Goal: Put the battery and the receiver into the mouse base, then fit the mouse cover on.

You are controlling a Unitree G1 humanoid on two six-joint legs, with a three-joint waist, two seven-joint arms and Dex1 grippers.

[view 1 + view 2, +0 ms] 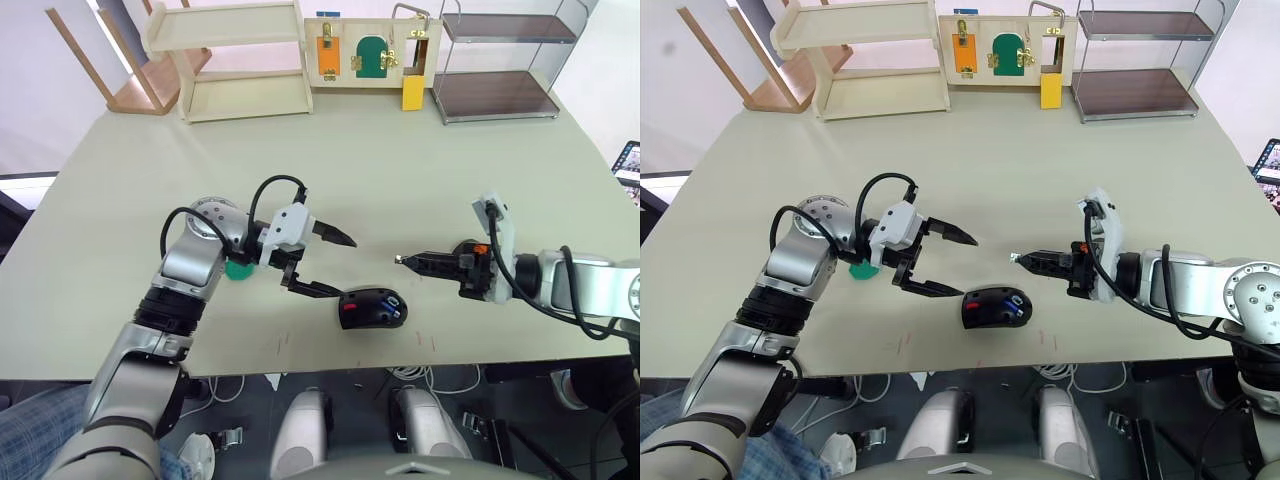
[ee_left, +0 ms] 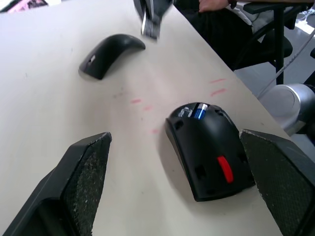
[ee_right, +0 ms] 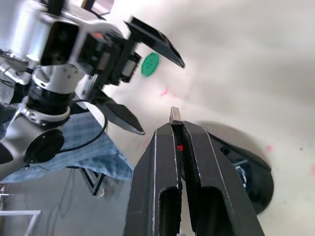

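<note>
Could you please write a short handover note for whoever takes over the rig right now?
Left hand: open, empty, beside the mouse base at the table's near edge.
Right hand: shut on the receiver, a small metal piece at its fingertips, held above the table on the base's other side.
Done: the battery already sits in the base's compartment.
The mouse cover lies on the table apart from the base.
Left: seat the receiver in the base, then pick up the cover and fit it on.

Head cameras look down over the counter [image 1: 400, 170]; both wrist cameras sit close, facing the mouse base [image 2: 211, 147] they share
</note>
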